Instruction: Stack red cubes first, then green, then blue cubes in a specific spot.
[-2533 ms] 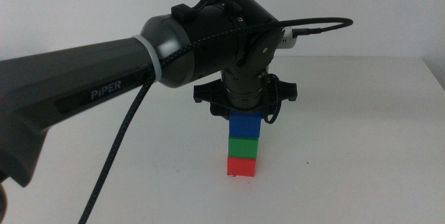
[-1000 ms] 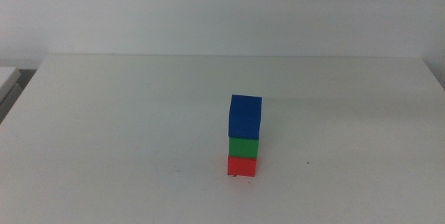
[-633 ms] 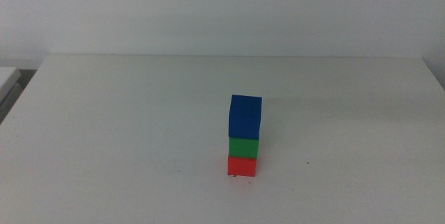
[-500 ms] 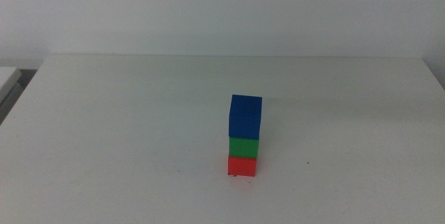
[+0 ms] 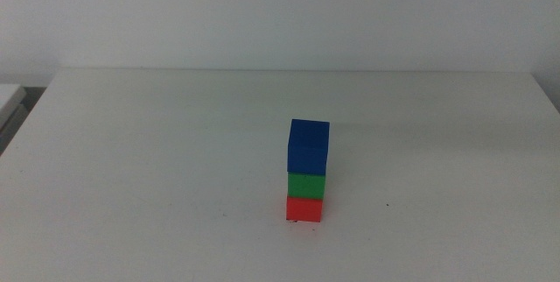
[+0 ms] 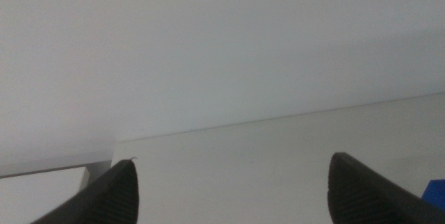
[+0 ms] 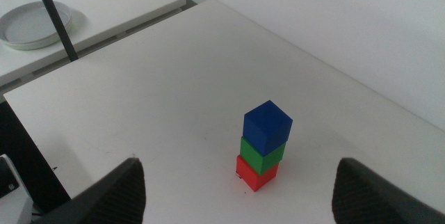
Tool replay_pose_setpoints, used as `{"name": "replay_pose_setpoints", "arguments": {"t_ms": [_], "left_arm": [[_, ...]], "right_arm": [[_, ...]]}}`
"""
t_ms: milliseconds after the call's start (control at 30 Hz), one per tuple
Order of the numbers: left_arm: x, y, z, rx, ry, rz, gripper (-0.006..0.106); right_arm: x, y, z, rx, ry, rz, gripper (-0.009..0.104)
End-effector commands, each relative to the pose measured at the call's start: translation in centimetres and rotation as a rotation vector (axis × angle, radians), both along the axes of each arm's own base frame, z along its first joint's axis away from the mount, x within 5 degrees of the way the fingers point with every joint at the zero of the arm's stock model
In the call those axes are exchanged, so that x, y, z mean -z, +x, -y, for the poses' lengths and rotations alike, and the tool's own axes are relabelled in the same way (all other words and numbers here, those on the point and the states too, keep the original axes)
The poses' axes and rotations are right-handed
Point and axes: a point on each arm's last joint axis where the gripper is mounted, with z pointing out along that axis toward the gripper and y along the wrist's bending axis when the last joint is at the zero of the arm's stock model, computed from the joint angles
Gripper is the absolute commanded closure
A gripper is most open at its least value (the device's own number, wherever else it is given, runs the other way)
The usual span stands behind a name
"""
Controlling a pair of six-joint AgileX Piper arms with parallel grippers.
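Red, green and blue make one upright tower on the white table [image 5: 157,142]: the red cube [image 5: 304,208] sits on the tabletop, the green cube [image 5: 306,184] rests on it, and the blue cube [image 5: 308,145] tops the stack, turned slightly askew against the green one. A tiny dark mark [image 5: 386,205] shows on the table to one side of the tower.

Neither gripper touches the tower. The right gripper [image 7: 240,182] hangs high above the table with its two dark jaws spread wide and nothing between them; the whole tower lies ahead of and below it, centred between the jaw tips. Farther off from that gripper, beyond the table's edge, a white plate [image 7: 33,24] lies on a second surface, with a thin dark pole [image 7: 55,19] standing before it.

The left gripper [image 6: 233,182] is also released, jaws wide apart and empty, aimed from high above the tabletop toward the pale wall [image 6: 208,36]. Just beside one of its jaws, only a corner of the blue cube [image 6: 437,189] is visible.
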Motion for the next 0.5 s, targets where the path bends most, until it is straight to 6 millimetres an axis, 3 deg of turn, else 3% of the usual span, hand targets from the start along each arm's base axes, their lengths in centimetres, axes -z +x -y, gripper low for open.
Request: {"name": "replay_pose_setpoints", "arguments": {"t_ms": [0,200,400,467], "left_arm": [[-0.2,-0.1,0.0,0.001,-0.008,0.021,0.009],[-0.2,-0.1,0.0,-0.002,-0.002,0.021,0.009],[0.2,-1.9,-0.2,-0.007,-0.011,0.108,0.009],[1.3,-2.4,-0.2,-0.008,-0.023,0.143,0.009]], "right_arm": [[0.0,0.0,0.0,0.002,0.003,0.012,0.026],[1.5,0.5,-0.5,0.001,-0.019,0.009,0.026],[4.2,1.2,-0.9,0.0,0.102,0.219,0.026],[5.6,1.6,-0.5,0.044,0.108,0.259,0.026]]}}
